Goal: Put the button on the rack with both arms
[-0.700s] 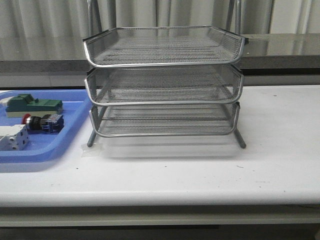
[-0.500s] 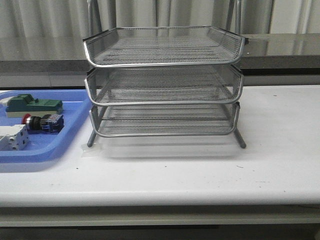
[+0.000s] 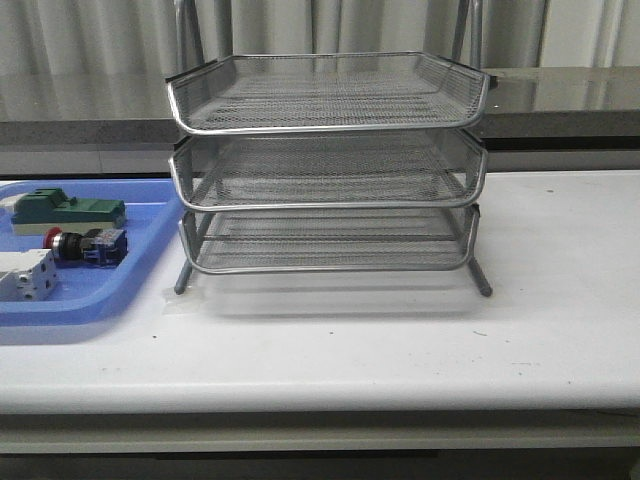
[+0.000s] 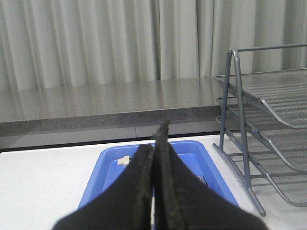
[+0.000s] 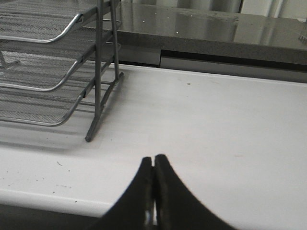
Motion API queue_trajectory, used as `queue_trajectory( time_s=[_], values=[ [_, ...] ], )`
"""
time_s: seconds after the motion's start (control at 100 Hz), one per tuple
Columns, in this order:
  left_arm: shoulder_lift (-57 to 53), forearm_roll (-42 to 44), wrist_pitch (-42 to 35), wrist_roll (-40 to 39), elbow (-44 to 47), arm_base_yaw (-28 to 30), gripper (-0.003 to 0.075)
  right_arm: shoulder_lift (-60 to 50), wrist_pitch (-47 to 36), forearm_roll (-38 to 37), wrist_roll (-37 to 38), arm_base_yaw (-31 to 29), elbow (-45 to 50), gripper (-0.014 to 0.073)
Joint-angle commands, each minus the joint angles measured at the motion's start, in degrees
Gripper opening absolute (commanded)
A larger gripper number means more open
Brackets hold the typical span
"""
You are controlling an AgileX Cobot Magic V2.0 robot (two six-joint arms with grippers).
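Note:
The button, with its red cap, black body and blue rear block, lies on its side in the blue tray at the left of the front view. The three-tier silver wire rack stands at the table's middle, its tiers bare; it also shows in both wrist views. Neither arm appears in the front view. My left gripper is shut and holds nothing, in front of the table, short of the blue tray; its fingers hide the button. My right gripper is shut and holds nothing, in front of the white table, short of the rack's leg.
In the blue tray a green block-shaped part lies behind the button and a white boxy part in front of it. A grey ledge and curtains run behind the white table.

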Motion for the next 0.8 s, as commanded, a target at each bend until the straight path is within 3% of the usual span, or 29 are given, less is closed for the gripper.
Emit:
queue_trajectory(
  time_s=[0.0, 0.2, 0.35, 0.48, 0.79],
  values=[
    [-1.8, -0.1, -4.5, -0.4, 1.9, 0.1, -0.0020, -0.9, -4.8, -0.8, 0.1, -0.4, 0.1, -0.0061],
    [-1.8, -0.1, -4.5, -0.4, 1.9, 0.1, -0.0020, -0.9, -11.0, 0.2, 0.1, -0.4, 0.0, -0.0061],
    [-1.8, -0.1, -4.5, -0.4, 1.9, 0.1, -0.0020, -0.7, -11.8, 7.3, 0.1, -0.4, -3.0, -0.0061],
    [-1.8, -0.1, -4.5, -0.4, 1.9, 0.1, -0.0020, 1.7, -5.4, 11.9, 0.1, -0.4, -9.2, -0.0061],
    [-1.8, -0.1, -4.5, -0.4, 1.9, 0.1, -0.0020, 20.4, 12.6, 12.1, 0.1, -0.4, -28.8, -0.0061]
  ],
)
